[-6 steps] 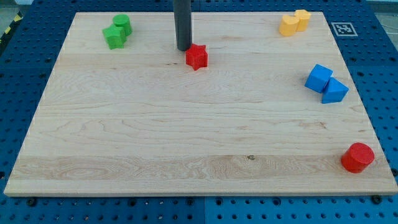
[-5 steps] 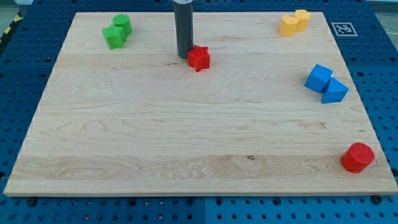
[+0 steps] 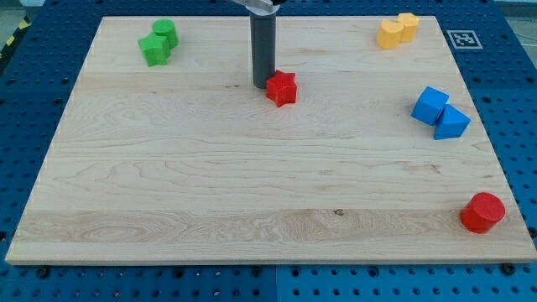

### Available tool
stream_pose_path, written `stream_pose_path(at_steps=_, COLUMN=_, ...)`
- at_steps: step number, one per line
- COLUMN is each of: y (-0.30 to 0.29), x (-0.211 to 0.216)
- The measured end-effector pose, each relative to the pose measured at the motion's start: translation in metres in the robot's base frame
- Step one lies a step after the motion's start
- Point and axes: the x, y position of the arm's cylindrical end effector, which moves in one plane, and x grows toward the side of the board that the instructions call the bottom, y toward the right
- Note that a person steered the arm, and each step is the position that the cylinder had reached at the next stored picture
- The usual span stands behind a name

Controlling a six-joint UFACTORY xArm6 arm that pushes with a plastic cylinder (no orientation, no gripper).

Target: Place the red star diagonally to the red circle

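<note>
A: What's in view, big stuff first?

B: Wooden board fills most of the frame, sitting on a blue perforated table. A fiducial tag sits at the board's top-right corner.

A: Arm?

B: Dark rod comes down from the view's top, upright. No gripper on it, so nothing to spread or pinch. My tip is on the board, touching or just beside the upper-left side of the red star.

A: Where's the star overall?

B: Upper middle of the board, slightly right of centre. The red circle is well apart from it, at the bottom-right corner near the board's edge.

A: Other blocks?

B: Blue cube and a blue wedge-like block, touching, at the right edge. Two green blocks top left: one star-ish, one rounder just above it, touching. Two yellow blocks top right: one heart-like, one behind it, shape unclear, touching.
</note>
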Motion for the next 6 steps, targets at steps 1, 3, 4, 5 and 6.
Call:
stream_pose_path(at_steps=1, y=0.019, x=0.0)
stream_pose_path(at_steps=3, y=0.049, x=0.013)
stream_pose_path(at_steps=4, y=0.049, x=0.028)
stream_pose_path(at_steps=5, y=0.046, x=0.037)
stream_pose_path(at_steps=6, y=0.047, x=0.04)
